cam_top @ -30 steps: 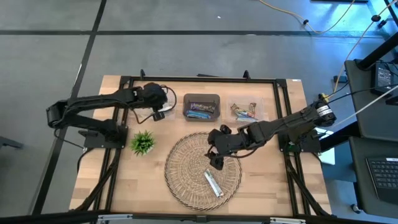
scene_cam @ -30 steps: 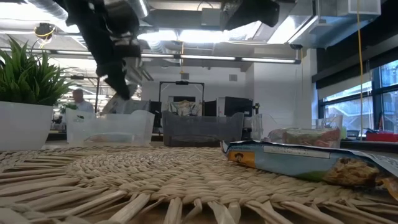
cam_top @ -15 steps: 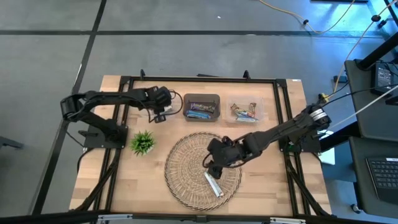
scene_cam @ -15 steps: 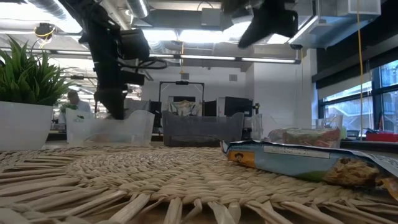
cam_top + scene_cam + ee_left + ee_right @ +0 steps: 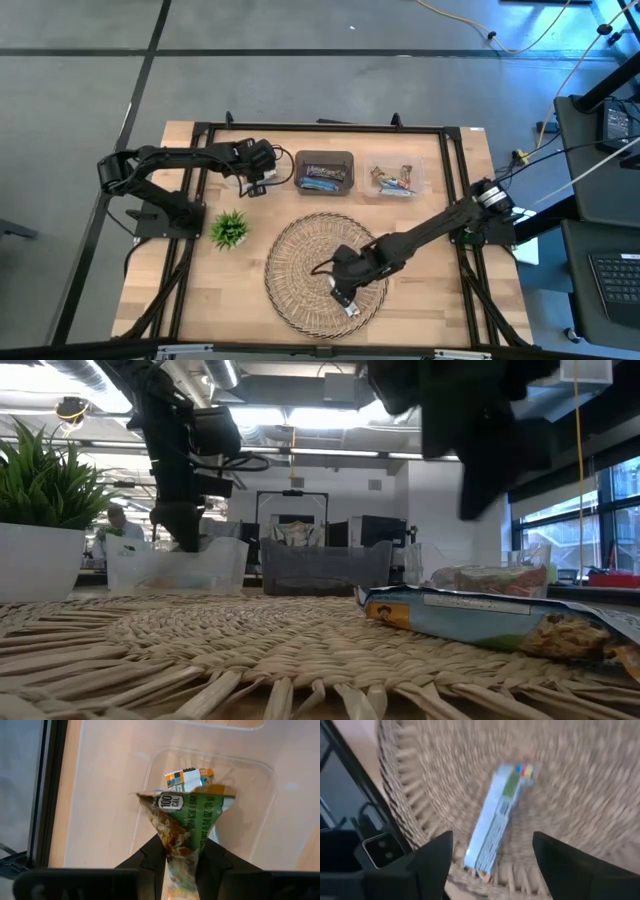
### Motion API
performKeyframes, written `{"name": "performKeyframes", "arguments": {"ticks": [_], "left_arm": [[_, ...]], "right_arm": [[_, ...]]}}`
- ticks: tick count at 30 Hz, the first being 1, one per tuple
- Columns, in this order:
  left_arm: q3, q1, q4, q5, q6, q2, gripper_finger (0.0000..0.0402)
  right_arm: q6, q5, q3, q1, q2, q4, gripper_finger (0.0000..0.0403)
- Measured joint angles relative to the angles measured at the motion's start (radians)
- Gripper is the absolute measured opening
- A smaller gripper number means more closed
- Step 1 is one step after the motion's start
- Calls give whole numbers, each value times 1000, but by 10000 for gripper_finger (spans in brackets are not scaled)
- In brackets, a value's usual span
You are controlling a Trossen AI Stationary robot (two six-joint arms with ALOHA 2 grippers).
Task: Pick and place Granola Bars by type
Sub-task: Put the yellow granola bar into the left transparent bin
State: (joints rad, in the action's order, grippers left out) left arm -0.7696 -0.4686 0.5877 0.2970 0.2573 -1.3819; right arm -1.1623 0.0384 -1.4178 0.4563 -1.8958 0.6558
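Observation:
My left gripper point(image 5: 256, 184) is shut on a green-wrapped granola bar point(image 5: 187, 817) and points steeply down into a clear bin point(image 5: 150, 762) at the table's far left; the low view shows that gripper point(image 5: 185, 532) at the bin's rim point(image 5: 175, 565). A silvery-white bar point(image 5: 346, 302) lies flat on the round wicker tray point(image 5: 295, 262). My right gripper point(image 5: 343, 287) hovers open just above that bar point(image 5: 497, 825), one finger on either side, touching nothing. My left gripper pinches one crumpled end of the green bar's wrapper point(image 5: 181, 851) between its two fingers point(image 5: 156, 856). It comes from above, slanting down. The bar sticks out beyond the fingertips into the clear bin. Whether its free end point(image 5: 192, 782) touches the bin's floor I cannot tell.
A dark bin point(image 5: 325, 170) with blue bars and a clear bin point(image 5: 395, 177) with brownish bars stand along the far side. A small green plant point(image 5: 231, 229) in a white pot sits left of the tray. Black frame rails point(image 5: 190, 240) run along the table's sides.
My left gripper has sunk with the green bar toward the clear bin, then held still. My right gripper has gone down and toward the table's near edge over the wicker tray, rolling its wrist, and now stands over the silvery-white bar, still open.

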Motion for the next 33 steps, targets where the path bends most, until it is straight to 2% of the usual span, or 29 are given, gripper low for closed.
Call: {"name": "performKeyframes", "arguments": {"ticks": [6, 15, 33], "left_arm": [[0, 0, 0, 0, -8, 0, 110], [0, 0, 0, 0, -11, 0, 184], [0, 0, 3, -2, -10, 0, 193]], "right_arm": [[-48, 6, -40, 9, -44, 22, 271], [-63, 0, -106, 8, -123, 76, 234], [-11, 6, -105, 8, -218, 1, 225]]}}
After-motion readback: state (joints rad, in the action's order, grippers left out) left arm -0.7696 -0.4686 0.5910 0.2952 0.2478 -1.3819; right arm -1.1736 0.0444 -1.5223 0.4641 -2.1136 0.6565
